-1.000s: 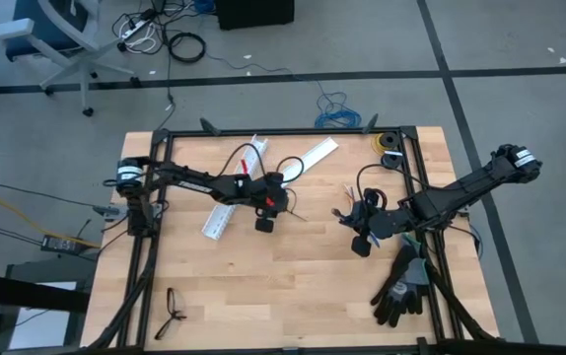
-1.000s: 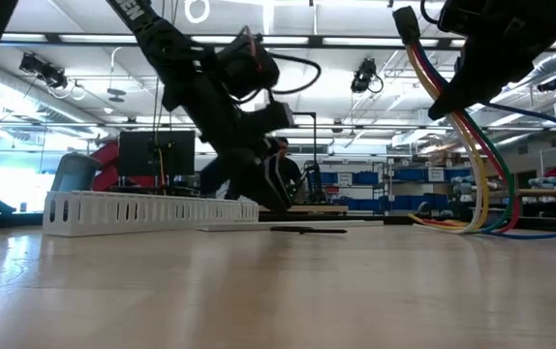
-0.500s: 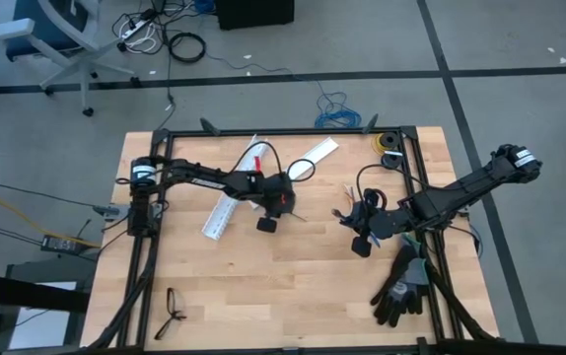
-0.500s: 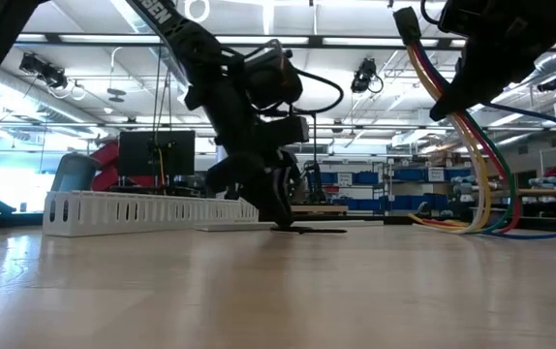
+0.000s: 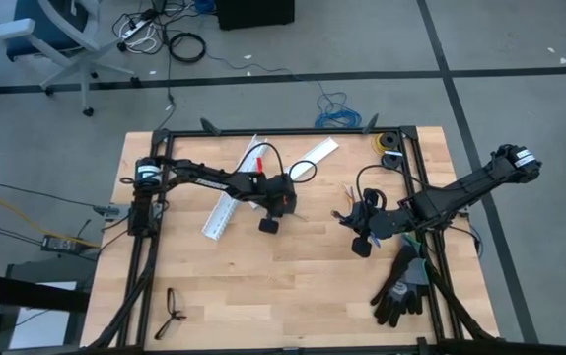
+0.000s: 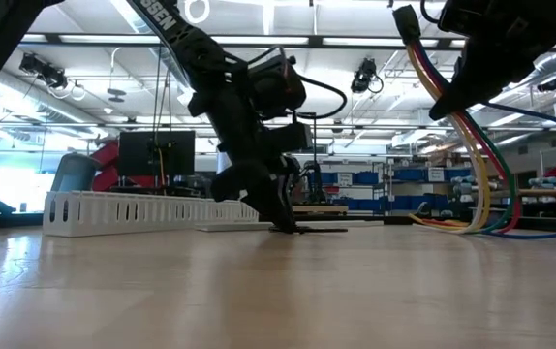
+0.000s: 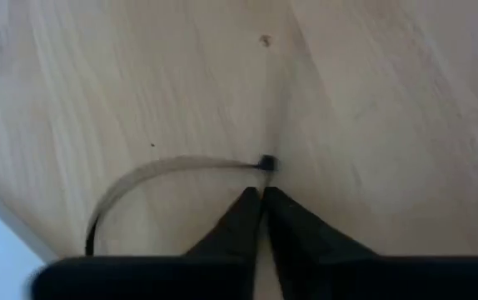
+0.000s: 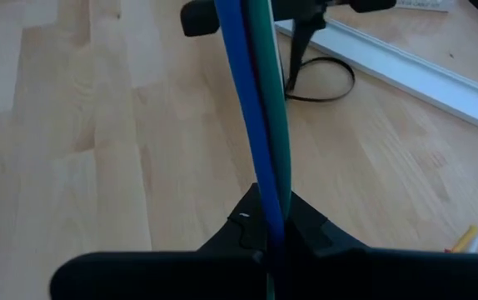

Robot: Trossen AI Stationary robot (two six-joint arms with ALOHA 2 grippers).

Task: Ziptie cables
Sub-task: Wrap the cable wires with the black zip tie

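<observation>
The ziptie (image 7: 151,169) is a thin black strip lying on the table in a bowed arc, its small head (image 7: 266,163) just past my left fingertips. My left gripper (image 7: 261,195) (image 5: 268,225) stands at mid-table, pointing down, shut, with its tips on the wood (image 6: 284,226). The cables (image 6: 472,165), yellow, red, green and blue wires, hang from my right gripper (image 8: 268,227) (image 5: 362,244), which is raised over the table's right half. Their dark connector (image 6: 406,19) sticks up above the fingers. The ziptie's loop (image 8: 326,82) also shows in the right wrist view. My left gripper comes at the ziptie from above, pointing down, its shut fingertips (image 7: 247,204) on the table close behind the head end. The tips hide the place of contact. The strip (image 7: 122,187) lies bowed on the table. My right gripper pinches the cables between its two fingers, partway along the bundle (image 8: 266,212). The wires run on past the fingertips (image 8: 256,100). Below the hold they hang slack, and their lower loop (image 6: 452,225) rests on the table.
A white slotted duct piece and a smooth white strip lie on the far left of the table, one low and long (image 6: 152,208) behind my left gripper. Black gloves (image 5: 399,291) lie at the right near corner, glasses (image 5: 172,314) at the left near corner, a tape roll (image 5: 387,144) at the far right.
My left gripper has moved a little toward the table's right edge and come down until its tips reach the table at the ziptie's left end. Its fingers have drawn together there. My right gripper and the cables have kept still.
</observation>
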